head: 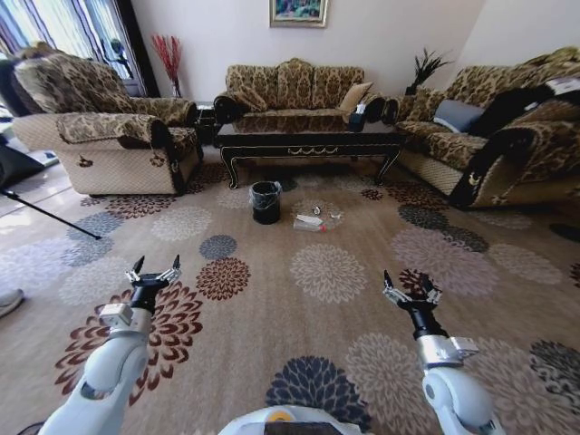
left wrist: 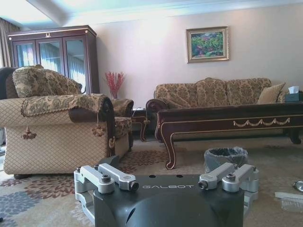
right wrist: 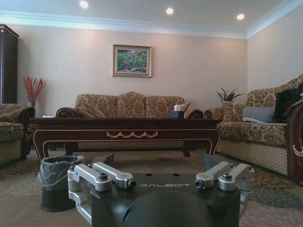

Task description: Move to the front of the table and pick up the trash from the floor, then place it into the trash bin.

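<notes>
Your left tool (head: 153, 274) hangs low over the floor (head: 272, 299) at the near left, fingers spread and gripping nothing. Your right tool (head: 410, 292) hangs the same way at the near right, also spread and gripping nothing. Both sit well apart from everything you need to reach.

The table (head: 308, 141) stands far ahead, in front of the middle sofa (head: 292, 91), with an armchair (head: 109, 127) to its left and another sofa (head: 507, 136) to its right. The bin (head: 265, 201) stands upright on the carpet just in front of the table, toward its left end, its clear bag folded over the rim. In the left wrist view you see the bin (left wrist: 226, 158) beside the table leg (left wrist: 170, 153); in the right wrist view the bin (right wrist: 59, 182) stands nearer than the table (right wrist: 128, 132).

The trash (head: 313, 220) lies on the floor just right of the bin: a clear bottle (head: 308, 226) on its side, a flat white piece (head: 309, 218) touching or just beside it, and a tiny item (head: 334, 216) near them, too small to make out.
</notes>
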You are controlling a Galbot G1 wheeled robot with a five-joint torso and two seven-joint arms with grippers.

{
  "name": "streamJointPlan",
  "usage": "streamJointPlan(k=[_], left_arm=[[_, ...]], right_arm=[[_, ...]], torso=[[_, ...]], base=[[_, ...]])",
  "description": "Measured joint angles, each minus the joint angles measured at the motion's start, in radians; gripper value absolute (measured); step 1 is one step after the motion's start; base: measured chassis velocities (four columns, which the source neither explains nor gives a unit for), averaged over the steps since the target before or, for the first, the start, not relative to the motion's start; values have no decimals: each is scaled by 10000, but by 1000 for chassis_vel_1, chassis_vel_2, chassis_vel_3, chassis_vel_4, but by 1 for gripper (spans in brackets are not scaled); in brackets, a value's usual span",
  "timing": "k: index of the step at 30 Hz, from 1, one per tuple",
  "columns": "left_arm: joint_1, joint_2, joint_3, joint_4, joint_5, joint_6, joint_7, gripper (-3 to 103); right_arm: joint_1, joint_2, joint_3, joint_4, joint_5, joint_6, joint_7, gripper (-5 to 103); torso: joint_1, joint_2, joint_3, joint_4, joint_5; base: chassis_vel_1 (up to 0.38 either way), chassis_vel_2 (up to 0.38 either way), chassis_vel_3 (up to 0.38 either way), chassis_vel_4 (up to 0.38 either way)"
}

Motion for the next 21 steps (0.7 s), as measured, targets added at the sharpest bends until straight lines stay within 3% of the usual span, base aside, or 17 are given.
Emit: streamJointPlan(k=[21], left_arm=[[15, -31, -62, 120, 257, -133, 67, 100]], right_arm=[[-30, 89, -38, 3, -81, 6, -47, 100]], torso=[[10, 0, 41, 1, 0]], base=[[-60, 63, 66, -59]])
